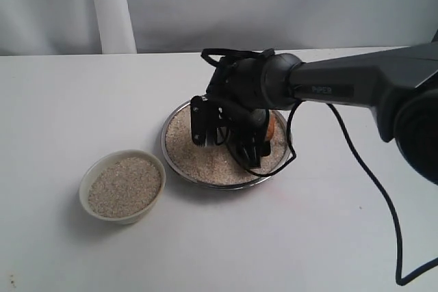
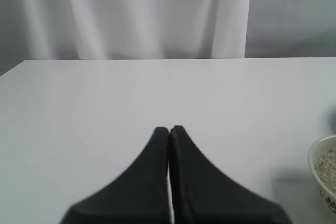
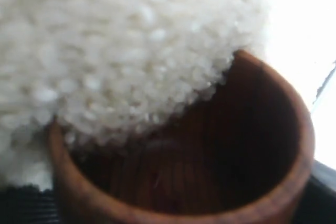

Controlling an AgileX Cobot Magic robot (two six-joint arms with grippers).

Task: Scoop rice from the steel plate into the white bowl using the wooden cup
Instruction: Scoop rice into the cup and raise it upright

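1. The flat white table bears both dishes.
2. The wide, shallow, shiny steel plate holds pale beige rice.
3. The black right gripper hangs over the plate, its fingers spread wide around the small reddish-brown wooden cup.
4. The small cream white bowl sits near the plate without touching it and holds rice.
5. The cup's rim digs into the plate's rice.
6. The left gripper has its fingers pressed together.

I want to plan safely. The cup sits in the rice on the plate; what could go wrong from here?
The wooden cup is held tipped in the rice on the steel plate; pushing on may sweep grains over the plate's rim. The white bowl already looks nearly full, so another pour could overflow.
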